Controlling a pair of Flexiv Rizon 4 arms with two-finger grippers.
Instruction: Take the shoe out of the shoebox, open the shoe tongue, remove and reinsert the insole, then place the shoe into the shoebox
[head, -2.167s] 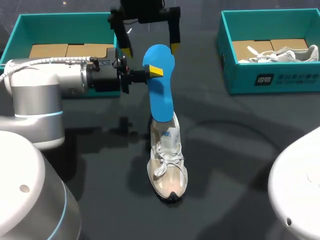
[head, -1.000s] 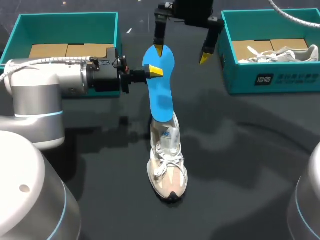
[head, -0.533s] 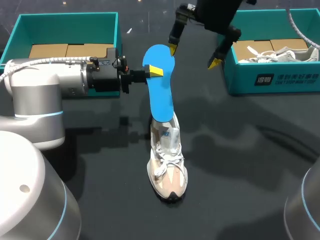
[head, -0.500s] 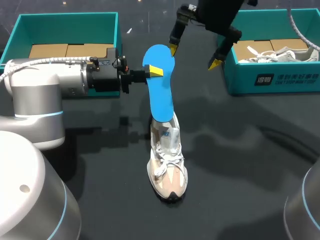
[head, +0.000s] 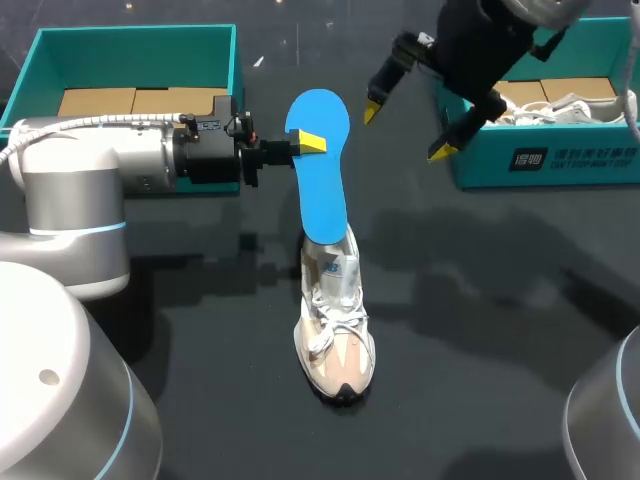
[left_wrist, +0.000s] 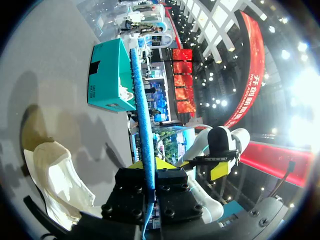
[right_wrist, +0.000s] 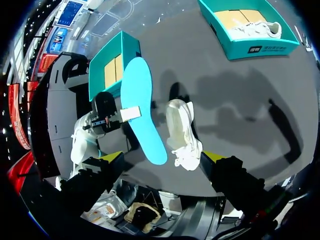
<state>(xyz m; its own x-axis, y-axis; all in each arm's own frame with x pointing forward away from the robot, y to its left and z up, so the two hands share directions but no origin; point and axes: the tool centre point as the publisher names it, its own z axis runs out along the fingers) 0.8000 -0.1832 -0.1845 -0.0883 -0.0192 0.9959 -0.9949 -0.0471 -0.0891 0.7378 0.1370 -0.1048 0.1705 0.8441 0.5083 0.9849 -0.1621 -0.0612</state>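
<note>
A beige-white shoe (head: 337, 325) stands on the dark table, toe toward the near edge. A blue insole (head: 320, 170) is held nearly upright above its heel, and the lower end meets the shoe's opening. My left gripper (head: 308, 143) is shut on the insole's upper part from the left. In the left wrist view the insole (left_wrist: 141, 110) shows edge-on between the gripper's (left_wrist: 150, 169) fingers, with the shoe (left_wrist: 55, 185) beside it. My right gripper (head: 406, 130) hangs open and empty to the right of the insole's top. Its wrist view looks down on the insole (right_wrist: 142, 110) and the shoe (right_wrist: 182, 130).
A teal shoebox (head: 38, 70) with cardboard inside stands at the back left. A second teal shoebox (head: 540, 160) at the back right holds another white shoe (head: 575, 105). My right gripper is high above the table, well clear of that box's left wall.
My right gripper, still open, has swung from behind the insole's top to the right, toward the right shoebox. The left arm, insole and shoe have not moved.
</note>
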